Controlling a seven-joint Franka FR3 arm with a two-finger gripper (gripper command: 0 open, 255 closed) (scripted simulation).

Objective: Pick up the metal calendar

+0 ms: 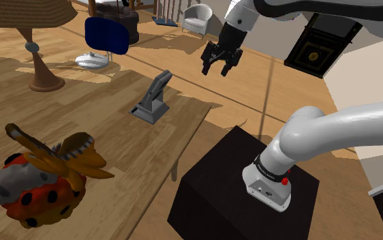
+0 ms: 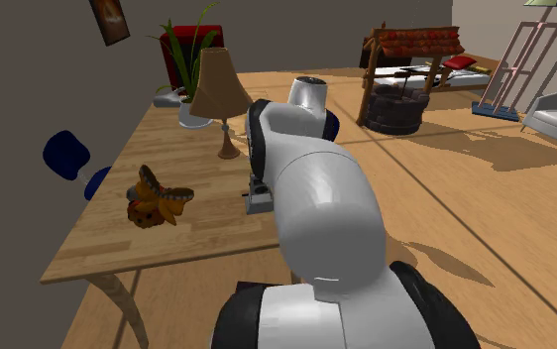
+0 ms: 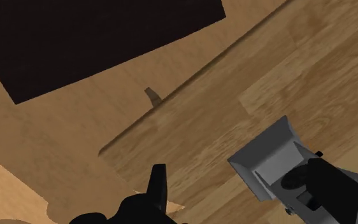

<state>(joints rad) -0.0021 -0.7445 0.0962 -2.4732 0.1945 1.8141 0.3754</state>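
The all-black gripper (image 1: 219, 67) hung in the air with its fingers apart, up and to the right of the grey, wedge-shaped metal calendar (image 1: 152, 101). The calendar stood on the wooden desk (image 1: 125, 146), well apart from a red, black-spotted figure (image 1: 37, 184).

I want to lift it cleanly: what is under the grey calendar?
The grey calendar rests by its flat base straight on the wooden table, near its edge. Nothing else shows beneath it; the wood directly under the base is covered.

Matt grey metal calendar (image 1: 152, 100) on a smooth wood-grain table (image 1: 95, 136).
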